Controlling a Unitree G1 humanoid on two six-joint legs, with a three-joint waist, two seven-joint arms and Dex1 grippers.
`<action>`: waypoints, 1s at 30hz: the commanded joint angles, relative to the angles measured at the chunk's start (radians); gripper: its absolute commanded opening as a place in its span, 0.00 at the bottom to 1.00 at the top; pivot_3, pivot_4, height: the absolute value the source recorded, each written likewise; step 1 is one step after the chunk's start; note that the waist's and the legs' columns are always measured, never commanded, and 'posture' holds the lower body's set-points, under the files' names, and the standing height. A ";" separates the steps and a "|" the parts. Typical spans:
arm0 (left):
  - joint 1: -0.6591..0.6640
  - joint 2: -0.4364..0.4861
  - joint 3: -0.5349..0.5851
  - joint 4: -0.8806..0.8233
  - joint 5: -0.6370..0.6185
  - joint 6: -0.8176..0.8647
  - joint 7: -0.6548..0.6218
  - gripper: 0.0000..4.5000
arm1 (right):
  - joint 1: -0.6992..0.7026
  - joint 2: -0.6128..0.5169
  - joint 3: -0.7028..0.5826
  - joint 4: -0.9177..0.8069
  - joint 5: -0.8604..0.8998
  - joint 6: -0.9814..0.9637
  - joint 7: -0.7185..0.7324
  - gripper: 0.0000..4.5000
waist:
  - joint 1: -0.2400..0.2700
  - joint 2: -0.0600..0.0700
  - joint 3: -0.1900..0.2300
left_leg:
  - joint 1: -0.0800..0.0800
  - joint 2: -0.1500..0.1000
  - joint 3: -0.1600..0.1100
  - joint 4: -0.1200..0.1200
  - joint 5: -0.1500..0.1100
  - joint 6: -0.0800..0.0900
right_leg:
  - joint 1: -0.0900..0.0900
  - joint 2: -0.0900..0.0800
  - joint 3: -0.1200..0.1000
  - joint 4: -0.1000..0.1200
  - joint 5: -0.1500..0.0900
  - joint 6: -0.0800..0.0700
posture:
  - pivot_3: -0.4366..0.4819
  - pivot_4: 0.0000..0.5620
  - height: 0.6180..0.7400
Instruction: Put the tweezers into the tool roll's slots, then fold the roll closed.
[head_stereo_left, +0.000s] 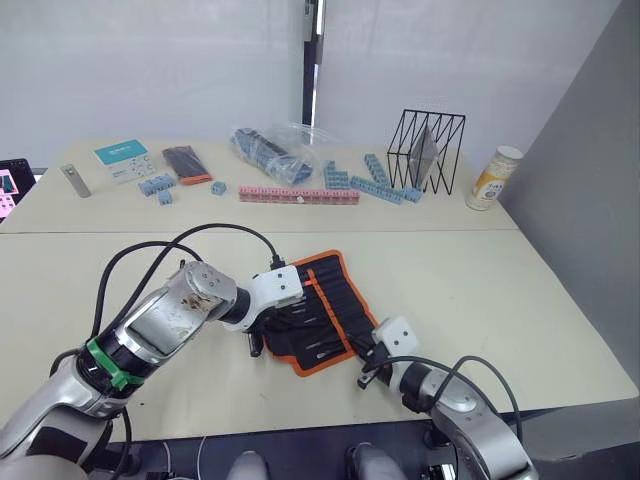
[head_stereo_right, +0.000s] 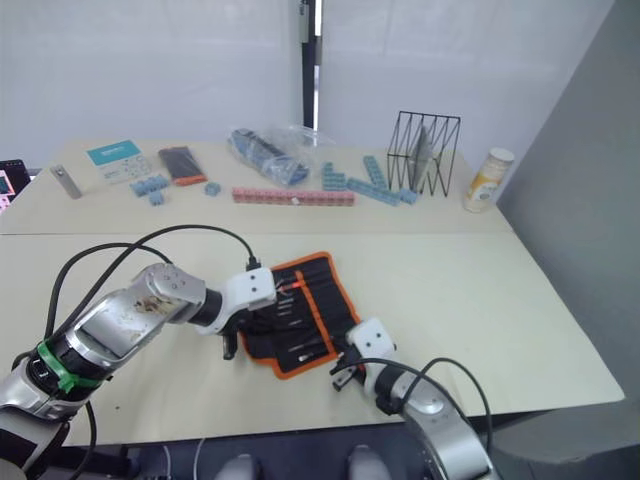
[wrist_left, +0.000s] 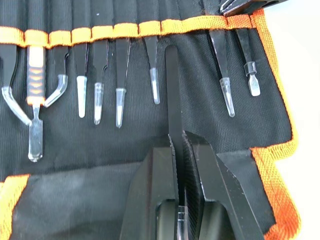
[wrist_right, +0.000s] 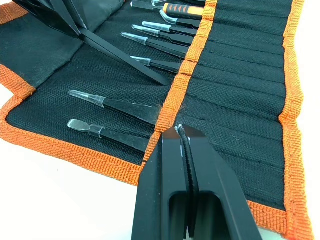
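Tool roll (head_stereo_left: 322, 312) lies open on the near table, centre-low in the head view, orange piping all round. My left gripper (wrist_left: 179, 150) sits over the roll's inner face, fingers clamped on one black tweezer (wrist_left: 172, 95) near its clear-capped tip. Its blunt rear end reaches up toward the orange-edged slots (wrist_left: 125, 30), into the gap between the seated tools. Other tweezers (wrist_left: 120, 75) are already sleeved, clear caps on their tips showing below the band.

My right gripper (wrist_right: 182, 137) is at the roll's lower right edge, fingers pressed together at the orange band; whether they pinch fabric there I cannot tell.

Handling, as I judge it: the tweezer is light, stiff and smooth, so it may pivot or slide in the pads. Holding near the capped tip is right; it leaves the rear end free to enter the slot. The rear end could snag the weave. The roll is soft and limp and will likely creep when pushed, so it wants pinning at the piping.
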 joint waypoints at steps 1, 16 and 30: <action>-0.041 -0.036 -0.016 0.024 0.035 -0.032 0.008 0.01 | 0.055 -0.015 0.031 0.112 -0.032 0.118 -0.017 0.00 | 0.001 0.000 0.000 | 0.000 0.000 0.000 0.000 0.000 0.000 | 0.000 0.000 0.000 0.000 0.000 0.000 | 0.48 0.27 0.81; -0.064 -0.219 -0.056 0.119 0.107 -0.079 0.015 0.01 | 0.052 -0.015 0.032 0.111 -0.030 0.120 -0.024 0.00 | 0.025 0.001 0.000 | 0.002 -0.001 -0.001 0.006 -0.004 -0.006 | 0.002 0.000 0.000 -0.002 0.000 0.000 | 0.48 0.27 0.81; -0.077 -0.298 -0.083 0.197 0.143 -0.151 0.009 0.01 | 0.056 -0.013 0.029 0.111 -0.031 0.119 -0.024 0.00 | 0.022 0.002 0.000 | 0.000 -0.001 -0.001 0.006 0.002 0.003 | 0.002 0.001 0.000 0.001 0.000 0.000 | 0.48 0.27 0.81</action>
